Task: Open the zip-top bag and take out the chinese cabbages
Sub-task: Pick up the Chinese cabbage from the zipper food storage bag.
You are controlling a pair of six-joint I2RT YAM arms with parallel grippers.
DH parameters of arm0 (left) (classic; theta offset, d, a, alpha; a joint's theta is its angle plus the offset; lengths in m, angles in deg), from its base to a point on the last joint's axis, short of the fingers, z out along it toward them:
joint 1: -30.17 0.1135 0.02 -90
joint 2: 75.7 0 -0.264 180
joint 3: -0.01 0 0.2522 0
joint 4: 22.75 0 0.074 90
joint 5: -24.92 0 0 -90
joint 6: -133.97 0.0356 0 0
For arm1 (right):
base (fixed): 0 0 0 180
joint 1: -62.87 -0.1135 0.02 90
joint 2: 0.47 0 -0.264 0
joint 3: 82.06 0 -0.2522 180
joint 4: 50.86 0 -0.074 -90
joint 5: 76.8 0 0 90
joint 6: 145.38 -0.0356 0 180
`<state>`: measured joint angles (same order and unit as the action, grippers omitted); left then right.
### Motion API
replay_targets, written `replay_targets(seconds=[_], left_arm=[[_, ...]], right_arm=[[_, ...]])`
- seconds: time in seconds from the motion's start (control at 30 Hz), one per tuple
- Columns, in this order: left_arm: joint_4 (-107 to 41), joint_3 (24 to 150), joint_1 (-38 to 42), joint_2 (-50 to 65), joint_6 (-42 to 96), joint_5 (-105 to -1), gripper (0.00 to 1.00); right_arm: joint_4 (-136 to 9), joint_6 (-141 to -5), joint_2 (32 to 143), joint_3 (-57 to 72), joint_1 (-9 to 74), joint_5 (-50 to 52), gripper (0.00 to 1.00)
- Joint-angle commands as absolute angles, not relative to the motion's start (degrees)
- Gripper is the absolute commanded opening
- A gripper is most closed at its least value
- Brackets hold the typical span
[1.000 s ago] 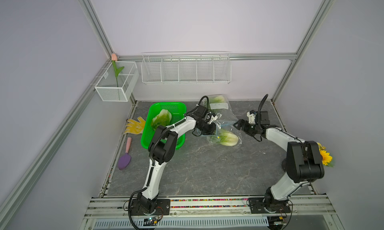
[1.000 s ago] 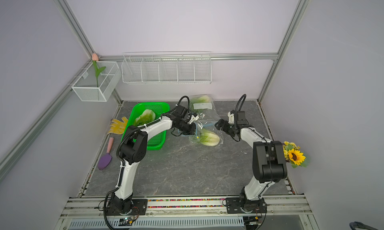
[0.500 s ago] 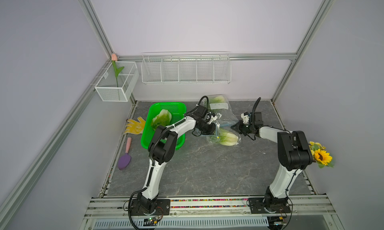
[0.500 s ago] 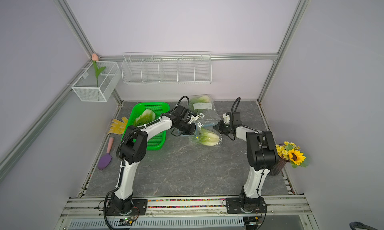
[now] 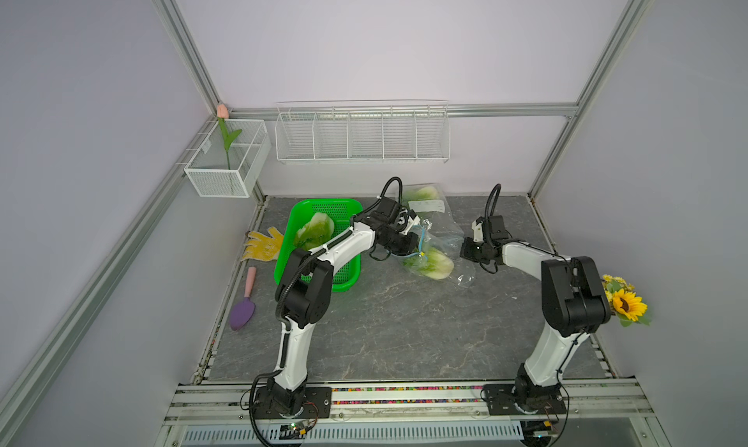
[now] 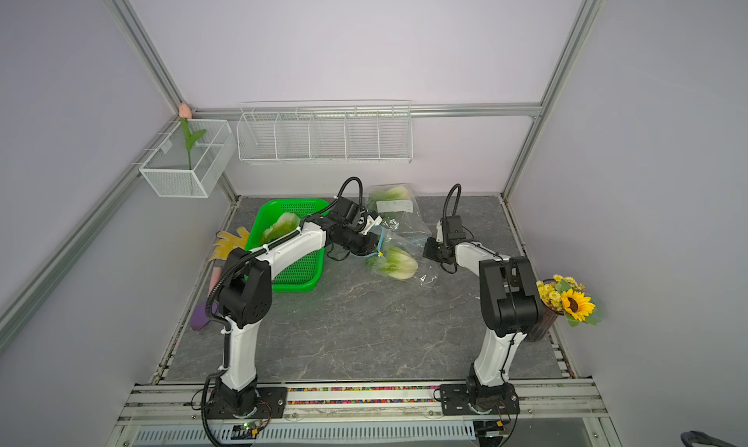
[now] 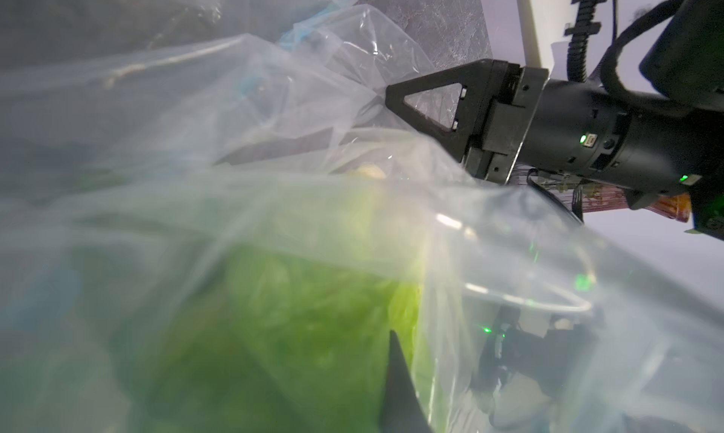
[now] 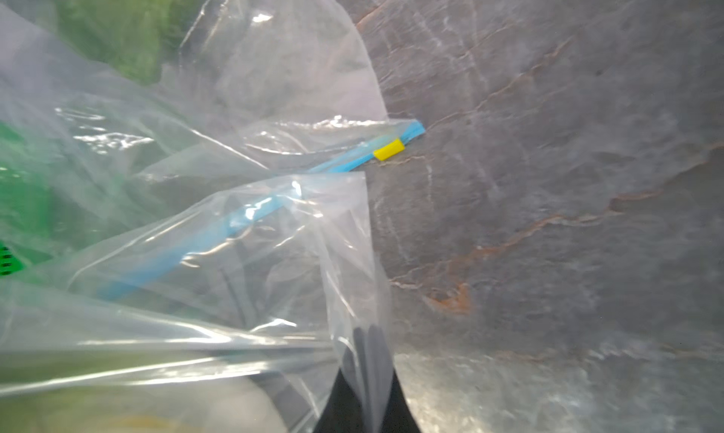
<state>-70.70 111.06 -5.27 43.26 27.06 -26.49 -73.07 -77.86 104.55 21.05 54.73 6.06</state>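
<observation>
Two arms meeting at the far middle of the grey stone table (image 5: pixel 404 323) in both top views; left gripper (image 5: pixel 411 244) pinched tight at the blue-edged mouth of the clear zip-top bag (image 5: pixel 445 232), that edge held raised; right gripper (image 5: pixel 465 254) closed on the bag's opposite side, film spread between the two; one of the chinese cabbages (image 5: pixel 433 265) inside the bag, resting on the table just below the left gripper; another cabbage head (image 5: pixel 313 231) in the green basket (image 5: pixel 344 281) to the left; second bag of greens (image 5: pixel 423 195) with a white label by the back wall; yellow glove (image 5: pixel 262 244) and purple trowel (image 5: pixel 243 313) left of the basket, sunflowers (image 5: pixel 625 305) at the right edge; left wrist view: crumpled film nearly everywhere, blurred green cabbage (image 7: pixel 297 333) behind it; right gripper (image 7: pixel 388 97) with fingers together, nipping a fold of the bag; one dark finger (image 7: pixel 395 392) of the left gripper alone showing, grip itself hidden by plastic; right wrist view: own dark fingers (image 8: pixel 344 407) clamped on a fold of film; blue zip strip (image 8: pixel 235 223) running across, yellow slider (image 8: pixel 389 149) near one end; blurred green leaves (image 8: pixel 117 31) and a corner of the basket (image 8: pixel 8 262) through the plastic
</observation>
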Motion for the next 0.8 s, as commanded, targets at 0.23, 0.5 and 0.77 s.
replay_targets(seconds=[0.23,0.5,0.77], left_arm=[[-71.28,106.95,-1.74,34.82,24.62,-32.33,0.00],[-68.55,105.89,-0.37,29.29,22.23,-36.72,0.00],[-68.37,104.84,1.07,24.86,21.99,-39.89,0.00]], right_arm=[[-76.31,-74.01,102.58,20.90,55.22,16.79,0.07],[-76.40,-74.54,102.21,21.43,55.30,17.60,0.07],[-76.57,-74.86,102.54,21.51,55.34,17.16,0.07]])
